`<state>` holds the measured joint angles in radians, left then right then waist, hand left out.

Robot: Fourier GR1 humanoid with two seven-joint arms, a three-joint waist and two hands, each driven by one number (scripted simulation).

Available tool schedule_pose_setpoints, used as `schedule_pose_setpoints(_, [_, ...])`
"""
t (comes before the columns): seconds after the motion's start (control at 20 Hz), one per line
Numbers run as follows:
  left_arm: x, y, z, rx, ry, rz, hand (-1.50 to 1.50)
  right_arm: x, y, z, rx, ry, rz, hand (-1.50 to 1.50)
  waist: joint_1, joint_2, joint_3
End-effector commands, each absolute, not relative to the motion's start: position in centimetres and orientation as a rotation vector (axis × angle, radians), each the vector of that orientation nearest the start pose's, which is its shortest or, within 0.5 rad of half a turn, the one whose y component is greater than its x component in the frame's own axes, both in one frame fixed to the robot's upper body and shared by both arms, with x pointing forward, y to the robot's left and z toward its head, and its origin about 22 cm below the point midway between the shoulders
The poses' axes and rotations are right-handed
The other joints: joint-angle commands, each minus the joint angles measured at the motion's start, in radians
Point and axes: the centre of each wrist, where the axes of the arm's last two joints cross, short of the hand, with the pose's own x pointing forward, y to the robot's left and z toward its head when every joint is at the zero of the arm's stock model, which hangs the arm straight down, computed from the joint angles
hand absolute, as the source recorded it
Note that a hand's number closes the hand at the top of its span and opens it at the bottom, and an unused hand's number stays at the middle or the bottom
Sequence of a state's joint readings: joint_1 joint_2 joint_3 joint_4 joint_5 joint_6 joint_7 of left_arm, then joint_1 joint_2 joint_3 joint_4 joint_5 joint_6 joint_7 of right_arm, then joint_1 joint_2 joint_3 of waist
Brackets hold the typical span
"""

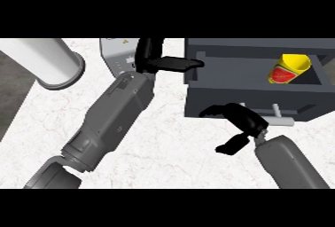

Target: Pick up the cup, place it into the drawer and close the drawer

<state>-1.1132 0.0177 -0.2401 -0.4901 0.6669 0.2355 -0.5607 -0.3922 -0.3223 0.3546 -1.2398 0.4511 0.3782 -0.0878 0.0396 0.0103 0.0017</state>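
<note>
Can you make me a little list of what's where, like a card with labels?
cup: yellow cup with a red picture, lying tilted inside the drawer
drawer: dark grey drawer, open, on the counter's right
drawer handle: pale bar on the front
right hand: right hand at the drawer front, fingers curled, holding nothing
left hand: left hand by the drawer's left wall, fingers straight
counter: white marble counter
other: white cylinder top left
</note>
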Motion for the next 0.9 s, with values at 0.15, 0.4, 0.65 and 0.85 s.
schedule_pose_setpoints(0.15, [42.8,11.5,8.1,-0.352,-1.912,0.089,-1.5,36.0,-24.0,-1.3,-0.156,-1.344,1.245,1.5,0.041,-0.001,0.001])
schedule_pose_setpoints(0.4, [42.4,12.5,7.8,-0.373,-1.917,0.079,-1.5,39.6,-24.7,1.2,-0.219,-1.468,1.12,1.5,0.079,0.009,0.003])
schedule_pose_setpoints(0.65, [41.8,14.6,6.5,-0.37,-1.902,0.079,-1.5,42.4,-26.2,5.1,-0.293,-1.571,0.988,1.5,0.097,0.019,0.003])
schedule_pose_setpoints(0.85, [41.7,15.5,6.7,-0.391,-1.899,0.029,-1.5,43.9,-28.2,8.9,-0.356,-1.593,0.886,1.5,0.129,0.028,0.003])
